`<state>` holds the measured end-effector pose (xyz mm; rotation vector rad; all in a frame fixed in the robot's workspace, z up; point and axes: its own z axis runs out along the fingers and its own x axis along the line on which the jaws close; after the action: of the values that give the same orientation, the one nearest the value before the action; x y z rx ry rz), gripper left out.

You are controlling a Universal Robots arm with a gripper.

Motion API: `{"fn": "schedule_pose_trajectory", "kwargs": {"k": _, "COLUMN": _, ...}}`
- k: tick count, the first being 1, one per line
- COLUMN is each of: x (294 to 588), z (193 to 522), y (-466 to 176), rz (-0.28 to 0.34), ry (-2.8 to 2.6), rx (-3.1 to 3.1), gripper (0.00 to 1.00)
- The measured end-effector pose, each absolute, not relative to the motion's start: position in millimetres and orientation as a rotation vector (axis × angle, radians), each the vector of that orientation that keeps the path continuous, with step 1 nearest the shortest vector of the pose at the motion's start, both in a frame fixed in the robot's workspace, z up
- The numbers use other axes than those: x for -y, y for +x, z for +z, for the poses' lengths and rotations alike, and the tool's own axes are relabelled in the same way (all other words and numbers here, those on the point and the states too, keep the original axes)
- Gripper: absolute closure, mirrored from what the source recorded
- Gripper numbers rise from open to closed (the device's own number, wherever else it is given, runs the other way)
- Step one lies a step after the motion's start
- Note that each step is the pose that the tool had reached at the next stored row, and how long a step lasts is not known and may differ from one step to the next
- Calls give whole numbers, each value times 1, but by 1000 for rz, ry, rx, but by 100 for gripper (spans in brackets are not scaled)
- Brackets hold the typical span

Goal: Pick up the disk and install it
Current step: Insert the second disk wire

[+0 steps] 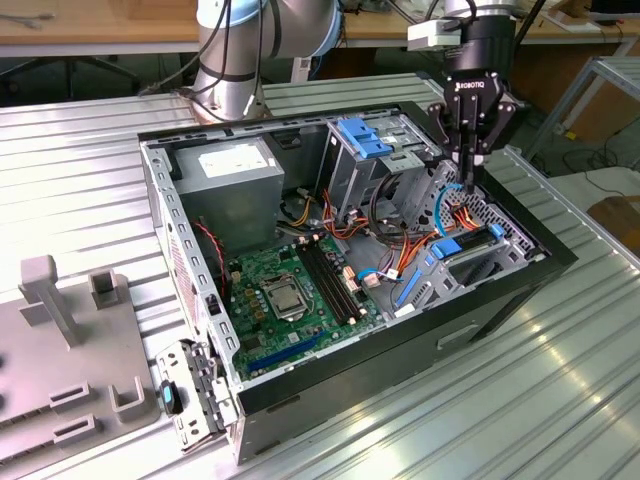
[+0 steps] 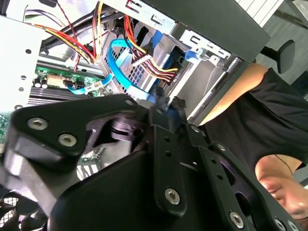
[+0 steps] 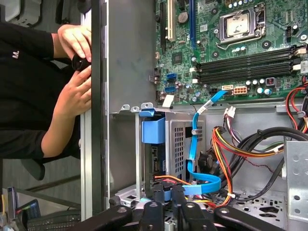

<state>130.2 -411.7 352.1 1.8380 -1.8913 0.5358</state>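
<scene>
Much of what matters is hidden. In the exterior view the gripper [image 1: 468,172] points down at a slant into the open case [image 1: 520,290], over the drive bay on the exterior view's right. Wires crowd its tips there. In both wrist views the gripper's own black body blocks the near part of the picture, so I see only the very ends of it [image 3: 167,192] [image 2: 163,103].

In the first wrist view the fingers [image 3: 158,195] are drawn in close together, pinching the end of the blue cable [image 3: 204,182]. How firm that grip is I cannot tell.

The disk [image 1: 478,258] lies flat in the bay at the case's near right corner. It sits just below the gripper, with its dark face up and a blue rail along its edge. Part of it is hidden under the bay's metal frame.

The arm [image 1: 240,50] rises from its base behind the case, and its upper links are cut off.

A person stands beside the case. Both of their hands [image 3: 77,67] rest at its edge around a small dark object I cannot make out.
</scene>
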Motion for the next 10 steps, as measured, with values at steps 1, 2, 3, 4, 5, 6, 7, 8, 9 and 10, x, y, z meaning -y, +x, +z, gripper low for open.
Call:
{"fn": "schedule_pose_trajectory", "kwargs": {"k": 1, "x": 412, "z": 352, "y": 130, "rz": 536, "ry": 1838, "rx": 1891, "gripper": 84}}
{"fn": "schedule_pose_trajectory", "kwargs": {"k": 2, "x": 412, "z": 352, "y": 130, "rz": 536, "ry": 1838, "rx": 1891, "gripper": 84}}
{"fn": "schedule_pose_trajectory", "kwargs": {"k": 3, "x": 412, "z": 352, "y": 130, "rz": 536, "ry": 1838, "rx": 1891, "gripper": 84}}
{"fn": "schedule_pose_trajectory", "kwargs": {"k": 4, "x": 412, "z": 352, "y": 130, "rz": 536, "ry": 1838, "rx": 1891, "gripper": 84}}
{"fn": "schedule_pose_trajectory", "kwargs": {"k": 5, "x": 412, "z": 352, "y": 130, "rz": 536, "ry": 1838, "rx": 1891, "gripper": 84}}
{"fn": "schedule_pose_trajectory", "kwargs": {"k": 6, "x": 412, "z": 352, "y": 130, "rz": 536, "ry": 1838, "rx": 1891, "gripper": 84}}
{"fn": "schedule_pose_trajectory", "kwargs": {"k": 7, "x": 413, "z": 352, "y": 130, "rz": 536, "ry": 1838, "rx": 1891, "gripper": 84}}
{"fn": "schedule_pose_trajectory", "kwargs": {"k": 8, "x": 414, "z": 352, "y": 130, "rz": 536, "ry": 1838, "rx": 1891, "gripper": 84}}
{"fn": "schedule_pose_trajectory", "kwargs": {"k": 9, "x": 416, "z": 352, "y": 130, "rz": 536, "ry": 1838, "rx": 1891, "gripper": 84}}
{"fn": "schedule_pose_trajectory", "kwargs": {"k": 10, "x": 417, "z": 352, "y": 130, "rz": 536, "ry": 1838, "rx": 1891, "gripper": 84}}
